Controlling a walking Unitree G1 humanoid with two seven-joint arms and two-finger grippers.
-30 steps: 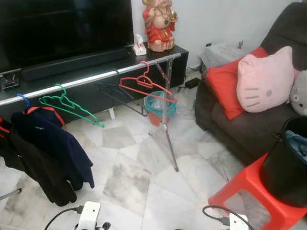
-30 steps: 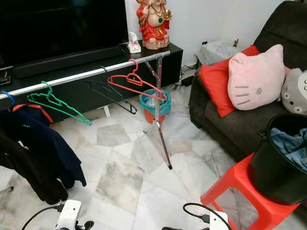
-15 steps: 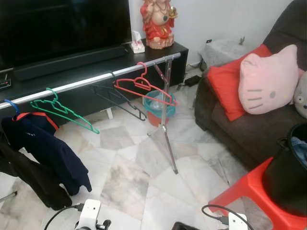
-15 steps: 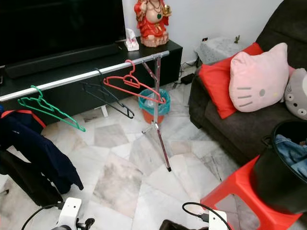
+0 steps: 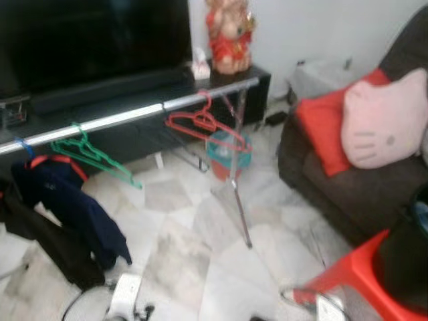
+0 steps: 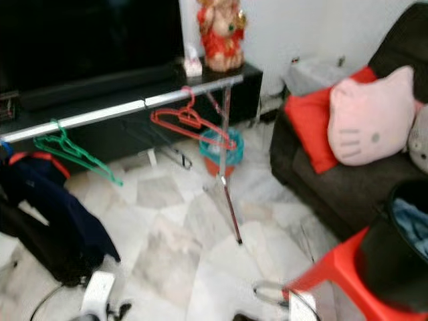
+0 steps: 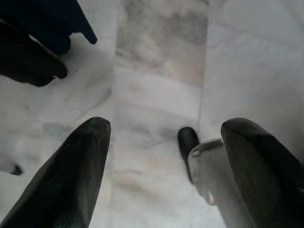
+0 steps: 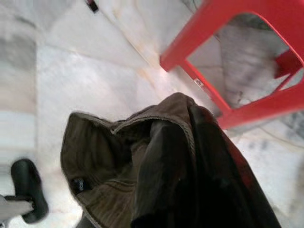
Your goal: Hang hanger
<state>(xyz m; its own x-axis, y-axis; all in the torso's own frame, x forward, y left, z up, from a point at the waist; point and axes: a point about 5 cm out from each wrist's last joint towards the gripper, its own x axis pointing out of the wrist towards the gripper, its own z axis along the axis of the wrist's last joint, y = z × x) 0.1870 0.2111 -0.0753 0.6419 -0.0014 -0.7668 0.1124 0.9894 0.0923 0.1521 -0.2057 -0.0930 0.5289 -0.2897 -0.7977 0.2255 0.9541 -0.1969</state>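
Observation:
A silver clothes rail (image 5: 134,115) runs in front of the TV stand on a tripod leg (image 5: 239,200). A red hanger (image 5: 200,124) hangs near its right end and a green hanger (image 5: 90,152) further left, both bare. Dark jackets (image 5: 67,207) hang at the rail's left end. In the left wrist view my left gripper (image 7: 166,128) is open over the marble floor with nothing between its fingers. In the right wrist view my right gripper (image 8: 180,156) is shut on a brown corduroy garment (image 8: 118,161), which drapes over its fingers beside the red stool (image 8: 228,66).
A red stool (image 5: 348,274) carries a black bucket (image 6: 401,261) of clothes at my right. Behind it stands a dark sofa (image 5: 334,180) with a pink cat pillow (image 5: 384,120). A teal bin (image 5: 229,150) sits by the tripod leg. A red statue (image 5: 229,37) tops the TV stand.
The head views have shifted a little and are now blurred, so the camera is moving. The hangers and clothes keep their places on the rail.

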